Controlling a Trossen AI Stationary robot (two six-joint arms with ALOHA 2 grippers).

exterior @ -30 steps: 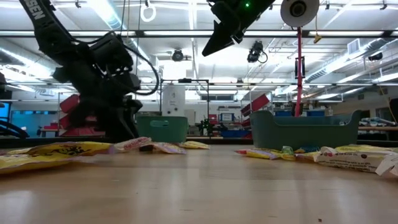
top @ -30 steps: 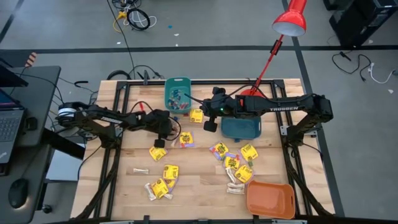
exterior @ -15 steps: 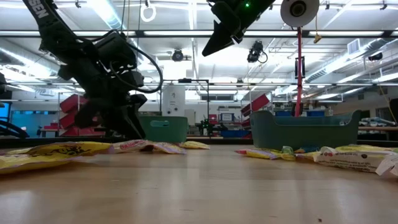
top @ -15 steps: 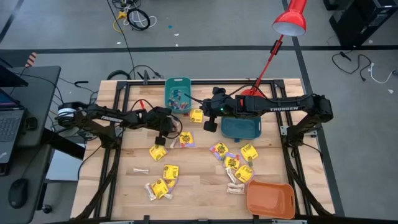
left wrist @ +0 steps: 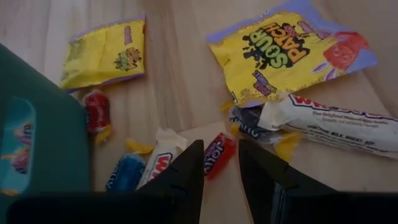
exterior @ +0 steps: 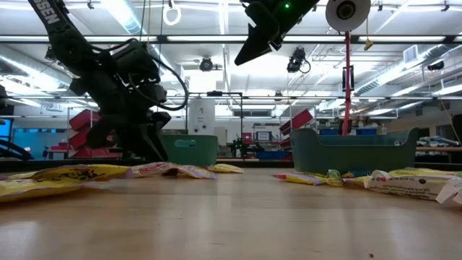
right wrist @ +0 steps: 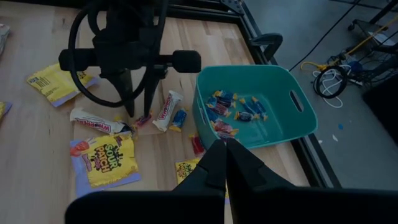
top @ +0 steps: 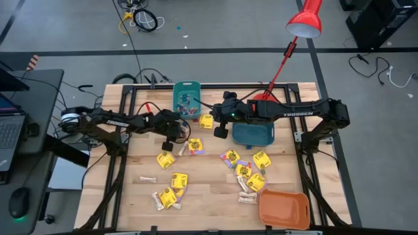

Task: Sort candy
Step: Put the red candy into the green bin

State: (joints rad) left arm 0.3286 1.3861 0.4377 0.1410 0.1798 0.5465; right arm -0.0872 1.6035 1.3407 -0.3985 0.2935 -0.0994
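1. sorting is part done: small pieces lie in the teal bin [right wrist: 255, 112], while most candy [top: 248, 173] is scattered across the table [top: 209, 189] at frame centre.
2. left gripper [left wrist: 221, 162] has its fingers parted around a small red candy [left wrist: 217, 152], not clamped; its long axis runs diagonally, up-right.
3. right gripper [right wrist: 225, 155] hangs clenched, empty.

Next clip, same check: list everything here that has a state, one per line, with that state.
left gripper: open, low over the table, straddling a small red candy
right gripper: shut, empty, raised above the table
teal bin: upright, small wrapped candies inside
dark teal bin: upright, contents not visible
orange bin: upright, empty
Sour Patch packet: flat on the table, sealed
red lamp: on or off, unclear
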